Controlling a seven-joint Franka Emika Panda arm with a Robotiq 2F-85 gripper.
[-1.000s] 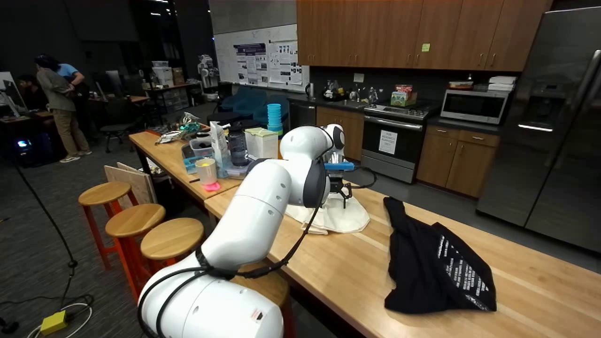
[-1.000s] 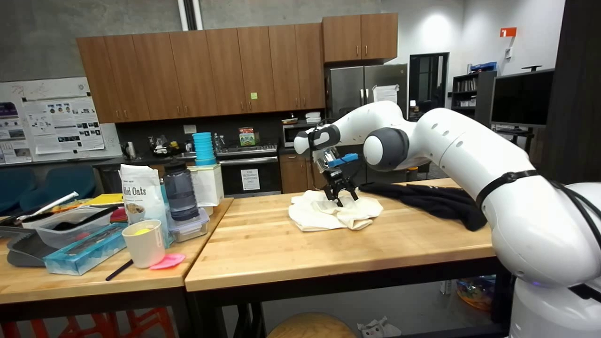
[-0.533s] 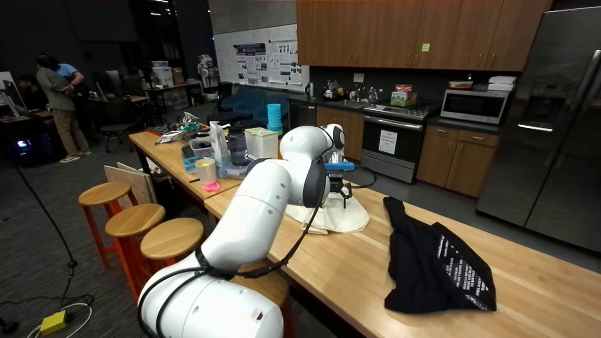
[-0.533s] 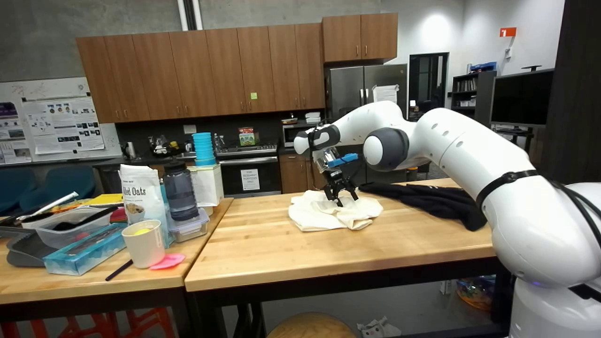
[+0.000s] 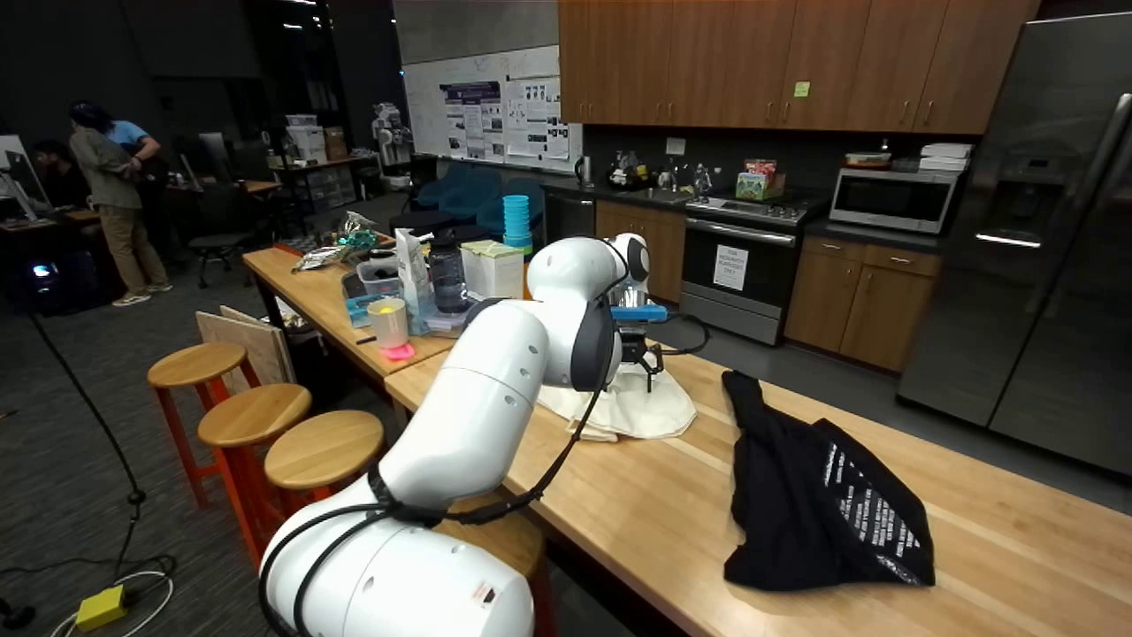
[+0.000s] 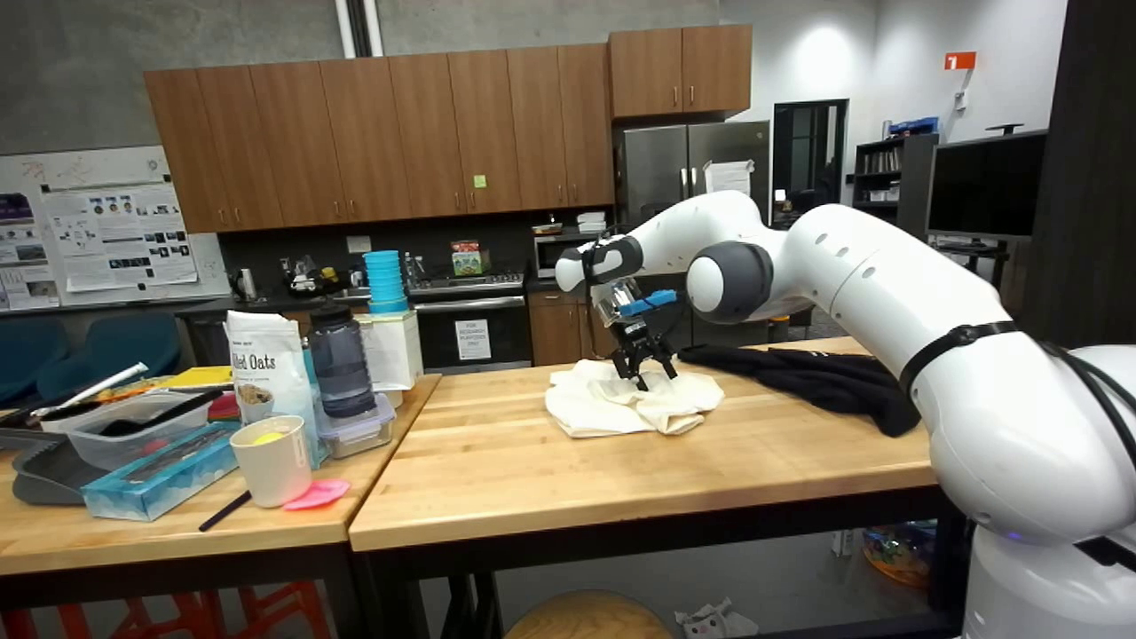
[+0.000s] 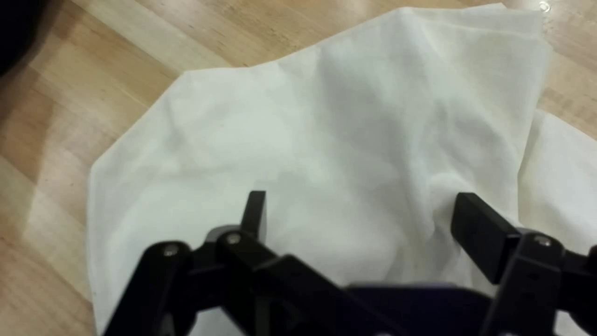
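Observation:
A cream-white cloth (image 7: 289,140) lies rumpled on the wooden table, also visible in both exterior views. Right over the cloth my gripper (image 7: 361,200) points down with its jaws wide apart. Between the fingers only the cloth's surface shows, with a raised fold near the right-hand finger (image 7: 482,233) in the wrist view. In an exterior view the gripper (image 6: 657,380) has its tips at the cloth's upper folds; whether they press on it I cannot tell. A black garment (image 5: 822,495) with white print is spread beside the cloth, apart from the gripper.
The wooden table (image 6: 497,479) adjoins a cluttered side table. On that stand a white cup (image 6: 273,466), an oats bag (image 6: 266,364), a dark bottle (image 6: 342,368), a white box (image 6: 393,351) and stacked blue cups (image 6: 384,280). Wooden stools (image 5: 325,449) stand along one side.

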